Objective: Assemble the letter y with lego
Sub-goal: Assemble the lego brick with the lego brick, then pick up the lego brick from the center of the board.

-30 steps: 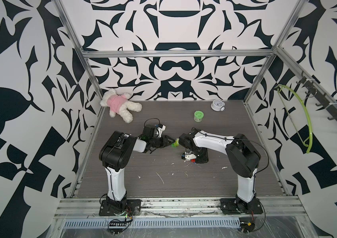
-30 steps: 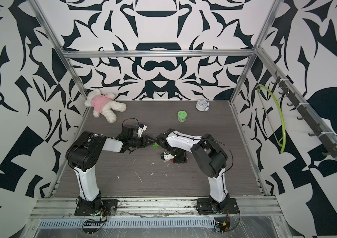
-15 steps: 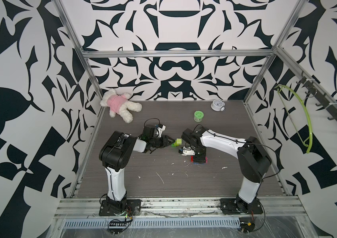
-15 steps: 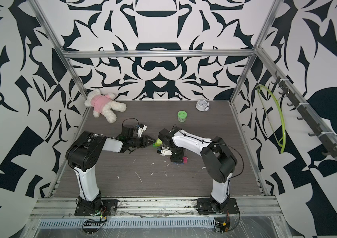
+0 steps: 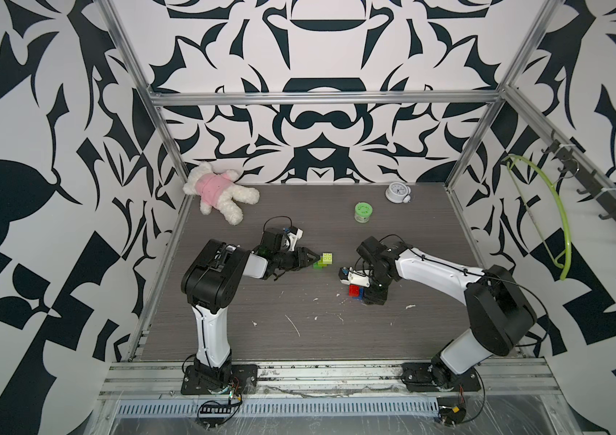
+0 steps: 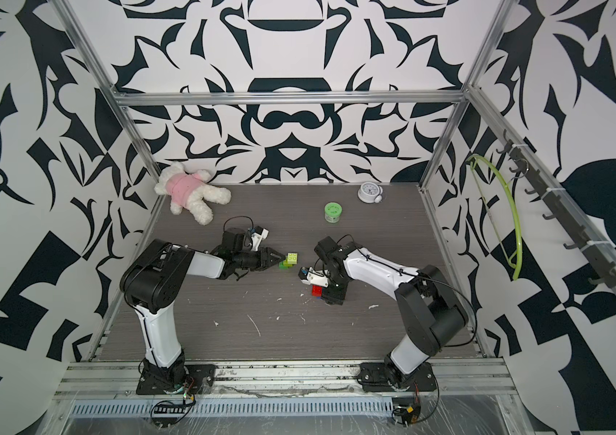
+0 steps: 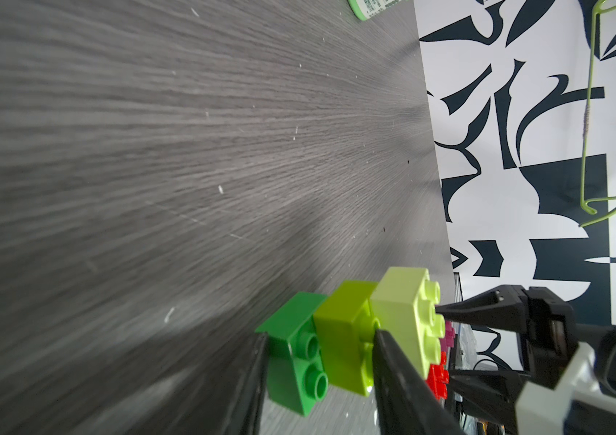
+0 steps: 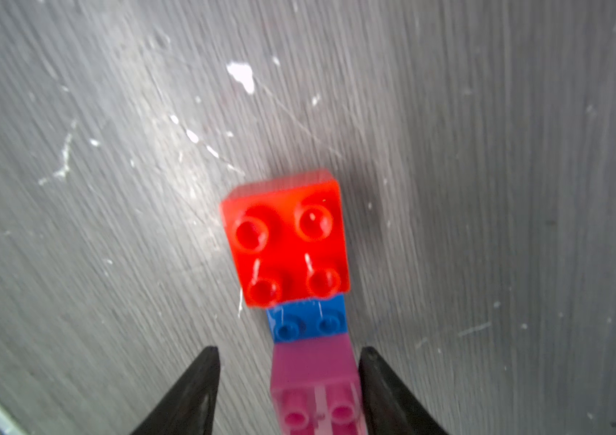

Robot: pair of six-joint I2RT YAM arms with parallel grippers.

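two left fingers (image 7: pixel 396 373) clamp green-lime stack (image 7: pixel 344 335) — right fingers (image 8: pixel 197 395) apart

In both top views we are looking down from high, well back from the red brick (image 5: pixel 354 290) (image 6: pixel 316 290), sharing nearly everything. Our right wrist camera is staring down just above that brick (image 8: pixel 287 237); our left one is glimpsing the same brick (image 7: pixel 437 378) low, from farther off.

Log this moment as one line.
left gripper shut on green stack | right gripper open astride pink brick | pink brick joined to blue brick and red brick | green stack apart from them
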